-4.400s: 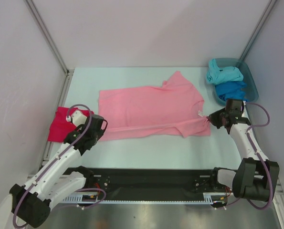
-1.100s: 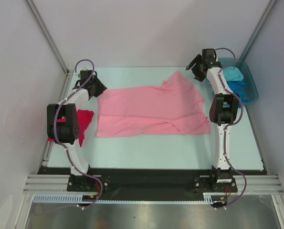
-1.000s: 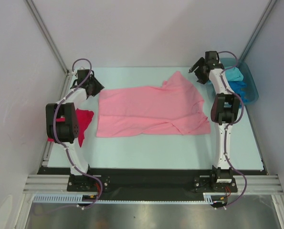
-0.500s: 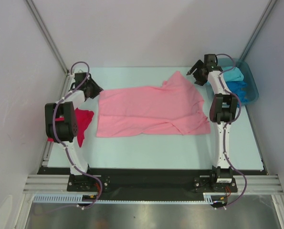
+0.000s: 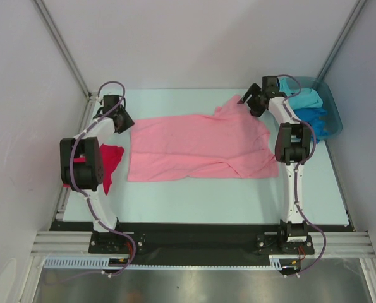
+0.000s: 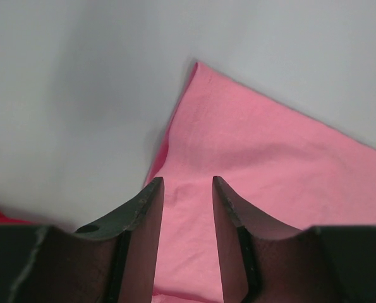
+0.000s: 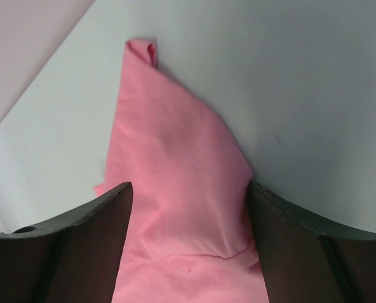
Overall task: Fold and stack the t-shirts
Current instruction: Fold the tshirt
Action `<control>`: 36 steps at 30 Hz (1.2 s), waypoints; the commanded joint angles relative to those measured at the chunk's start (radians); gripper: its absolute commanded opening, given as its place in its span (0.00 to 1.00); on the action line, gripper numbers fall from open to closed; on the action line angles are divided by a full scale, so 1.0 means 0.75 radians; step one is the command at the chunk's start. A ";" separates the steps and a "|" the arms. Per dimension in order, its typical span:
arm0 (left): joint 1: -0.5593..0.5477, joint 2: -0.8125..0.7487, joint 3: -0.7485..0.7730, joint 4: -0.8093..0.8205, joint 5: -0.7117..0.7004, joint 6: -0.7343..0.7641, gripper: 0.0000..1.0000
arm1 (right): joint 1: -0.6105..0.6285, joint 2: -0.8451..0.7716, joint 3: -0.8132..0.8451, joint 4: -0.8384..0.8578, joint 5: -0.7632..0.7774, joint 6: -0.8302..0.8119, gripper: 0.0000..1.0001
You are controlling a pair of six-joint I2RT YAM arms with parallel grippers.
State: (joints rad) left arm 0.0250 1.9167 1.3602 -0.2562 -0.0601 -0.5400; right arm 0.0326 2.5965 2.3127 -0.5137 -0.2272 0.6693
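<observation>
The pale counter [image 5: 194, 196] carries the light pink t-shirt [image 5: 197, 145], which lies spread flat across its middle, its body running left to right, one sleeve pointing toward the far right and a long crease showing near its near edge. At the far right corner stands the teal tub [image 5: 331, 107], holding the blue t-shirt [image 5: 311, 118] bunched on its near side and the turquoise t-shirt [image 5: 301, 98] crumpled on its far side. The crimson t-shirt [image 5: 110, 161] lies at the left edge of the counter, partly hidden behind the left arm and just left of the pink one, apart from it. The left claw [image 6: 186, 180] hangs over the far left corner of the pink t-shirt with its two dark fingers a little parted; pink cloth shows through the gap and nothing is pinched. The right claw [image 7: 188, 186] sits above the far right sleeve with its fingers spread wide to either side of the cloth, gripping nothing; the tip of the sleeve is curled over on itself.
</observation>
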 commanded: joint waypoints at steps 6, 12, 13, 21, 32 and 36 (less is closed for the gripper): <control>0.042 0.095 0.174 -0.084 -0.108 0.127 0.43 | 0.042 -0.246 -0.340 0.036 -0.026 -0.015 0.78; 0.091 0.252 0.293 -0.104 0.104 0.139 0.44 | 0.036 -0.353 -0.515 0.096 -0.008 -0.027 0.78; 0.089 0.265 0.301 -0.100 0.123 0.141 0.44 | 0.032 -0.369 -0.521 0.098 -0.008 -0.025 0.78; 0.093 0.316 0.322 -0.066 0.193 0.149 0.44 | 0.012 -0.396 -0.543 0.124 -0.012 -0.025 0.77; 0.093 0.351 0.377 -0.018 0.231 0.168 0.45 | -0.003 -0.351 -0.531 0.163 -0.043 -0.023 0.77; 0.096 0.369 0.391 -0.029 0.240 0.166 0.45 | -0.021 -0.310 -0.543 0.220 -0.051 -0.003 0.77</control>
State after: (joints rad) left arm 0.0921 2.1807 1.6043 -0.2958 0.0940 -0.4351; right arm 0.0338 2.3600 1.9118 -0.4114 -0.2531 0.6685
